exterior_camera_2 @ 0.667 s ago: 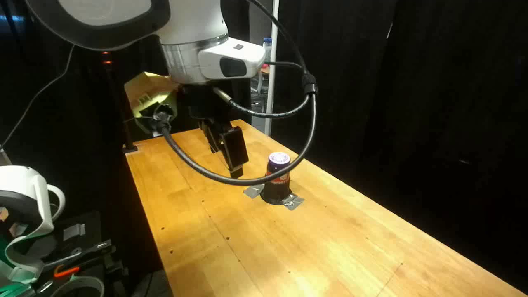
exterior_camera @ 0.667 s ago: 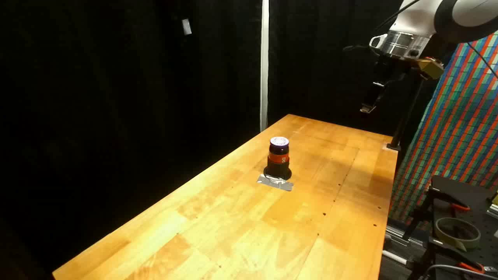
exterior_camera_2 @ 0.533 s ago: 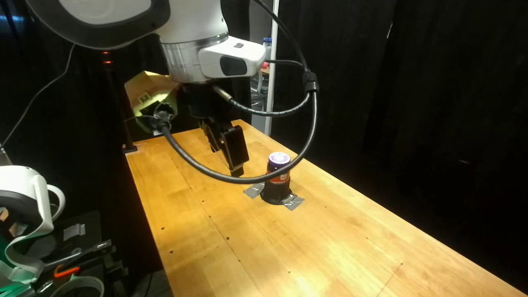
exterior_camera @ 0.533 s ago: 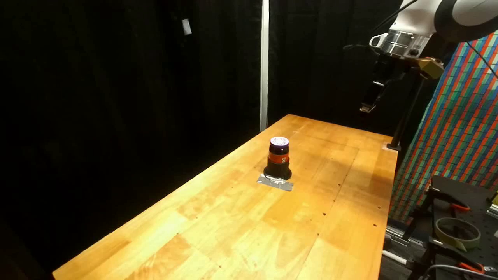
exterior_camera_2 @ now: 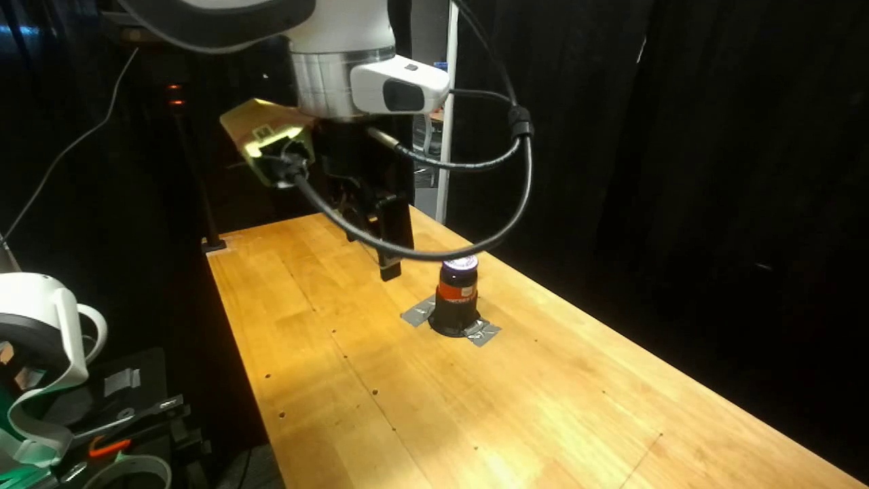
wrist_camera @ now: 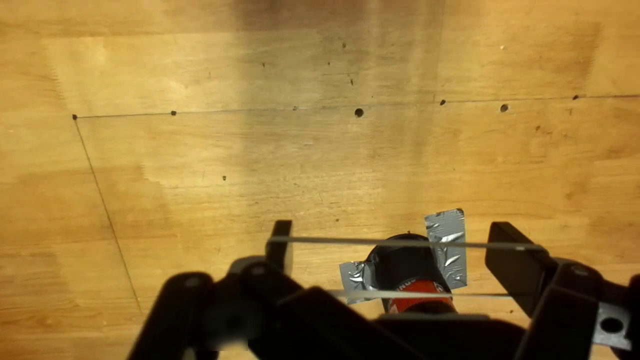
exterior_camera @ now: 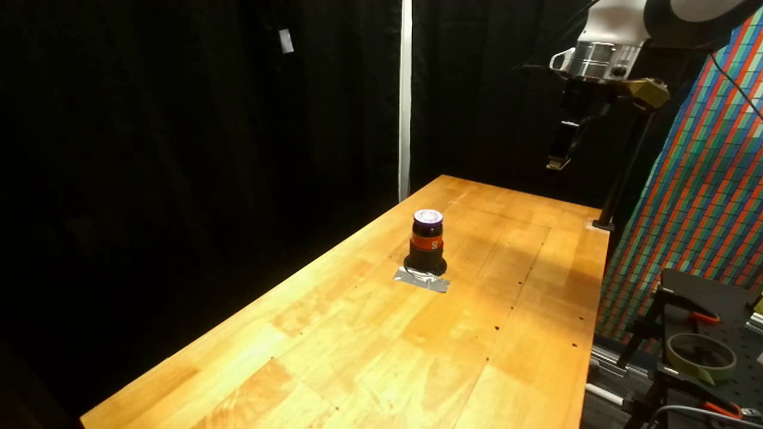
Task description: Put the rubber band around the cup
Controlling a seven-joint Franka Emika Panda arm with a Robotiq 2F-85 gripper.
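The cup is a small upright cylinder (exterior_camera: 427, 243) with a pale lid, dark top and orange-red band, standing in a black base on the table. It also shows in an exterior view (exterior_camera_2: 457, 293). In the wrist view the cup's red part (wrist_camera: 417, 285) shows low, its top hidden by the gripper body. My gripper (wrist_camera: 392, 237) is open, fingers wide apart. The rubber band (wrist_camera: 330, 241) is stretched around both fingers as two pale strands that cross in front of the cup in that view. In both exterior views the gripper (exterior_camera: 557, 164) (exterior_camera_2: 371, 255) hangs above the table, apart from the cup.
Silver tape strips (exterior_camera_2: 483, 332) (wrist_camera: 446, 247) lie at the cup's base. A black pole (exterior_camera: 620, 173) stands at a table corner. A dark cart with a tape roll (exterior_camera: 701, 356) stands beside the wooden table (exterior_camera: 381, 357). A cable (exterior_camera_2: 434, 255) loops from the arm.
The arm has shifted and risen slightly, and the gripper has turned to hang more nearly vertical. The cup has not moved.
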